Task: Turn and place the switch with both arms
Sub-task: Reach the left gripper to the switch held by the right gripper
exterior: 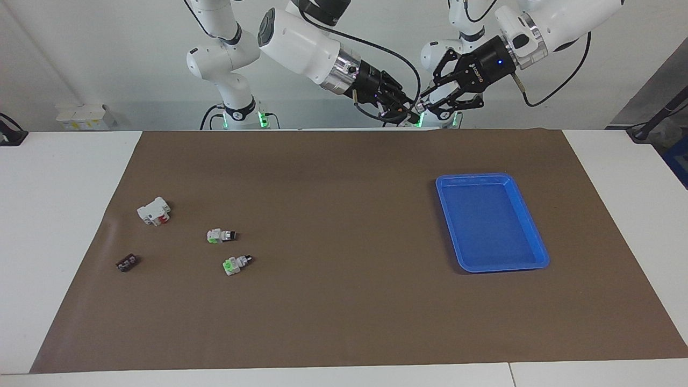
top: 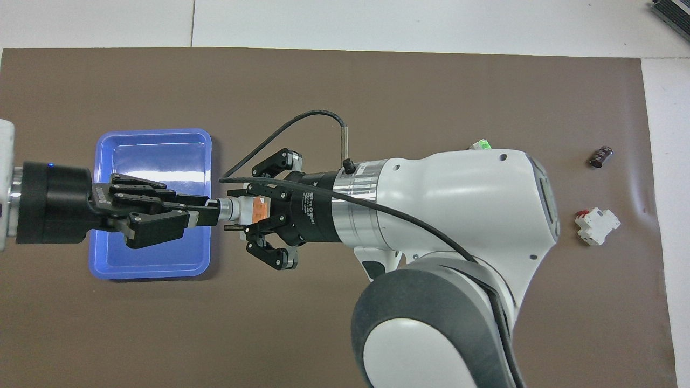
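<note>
Switch: small white-grey push-button switch with an orange block (top: 249, 209), held up in the air between the two arms, just off the blue tray's edge in the overhead view.
Axis: lying level, long axis running along the tabletop's length, knob end pointing toward the left arm's end.
Right end effector: black two-finger end effector (top: 237, 210) clamped tight on the orange-block body, outer links splayed out.
Left end effector: black one (top: 207, 215) hovering over the blue plastic tray (top: 152, 139), fingertips right at the knob. Fingers are partly closed, but honestly I can't tell if they're gripping it or just around it.
Hidden: the knob is covered by the left fingertips; in the facing view the switch is a tiny blob (exterior: 413, 109) among black links.
Mat: brown sheet (exterior: 344, 301) over the white tabletop (exterior: 59, 177).
Loose bits, right arm's end: two green-block switches (exterior: 220, 235) (exterior: 235, 264), a white block with a red part (exterior: 154, 210), and a small dark part (exterior: 126, 263).
</note>
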### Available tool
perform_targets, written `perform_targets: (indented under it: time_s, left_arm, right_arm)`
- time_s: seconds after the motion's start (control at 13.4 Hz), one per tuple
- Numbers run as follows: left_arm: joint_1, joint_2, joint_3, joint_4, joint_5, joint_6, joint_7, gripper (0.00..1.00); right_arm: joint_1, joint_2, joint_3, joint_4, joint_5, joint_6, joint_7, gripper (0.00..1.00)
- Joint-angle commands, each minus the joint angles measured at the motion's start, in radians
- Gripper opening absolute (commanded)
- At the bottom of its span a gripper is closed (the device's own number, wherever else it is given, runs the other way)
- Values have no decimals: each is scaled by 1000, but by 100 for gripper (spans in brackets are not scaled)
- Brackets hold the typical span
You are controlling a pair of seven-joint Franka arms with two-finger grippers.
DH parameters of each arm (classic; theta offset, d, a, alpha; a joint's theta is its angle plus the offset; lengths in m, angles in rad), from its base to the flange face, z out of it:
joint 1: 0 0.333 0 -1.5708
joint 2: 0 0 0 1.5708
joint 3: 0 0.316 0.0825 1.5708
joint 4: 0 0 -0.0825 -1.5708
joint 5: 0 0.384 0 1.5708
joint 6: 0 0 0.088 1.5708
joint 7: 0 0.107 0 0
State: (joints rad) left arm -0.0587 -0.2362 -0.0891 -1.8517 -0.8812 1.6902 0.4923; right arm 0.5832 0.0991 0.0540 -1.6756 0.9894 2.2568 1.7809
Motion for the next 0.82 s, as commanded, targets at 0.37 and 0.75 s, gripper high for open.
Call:
perform_targets:
  time_s: [0.37, 0.75]
  left_arm:
    - [-1, -23, -17, -30, -12, 42, 12, 11]
    - [2, -25, -17, -30, -15, 45, -14, 0]
  right_arm:
    - [-2, 4, 3, 7, -3, 1, 3, 0]
    - [-2, 4, 1, 7, -3, 3, 2, 0]
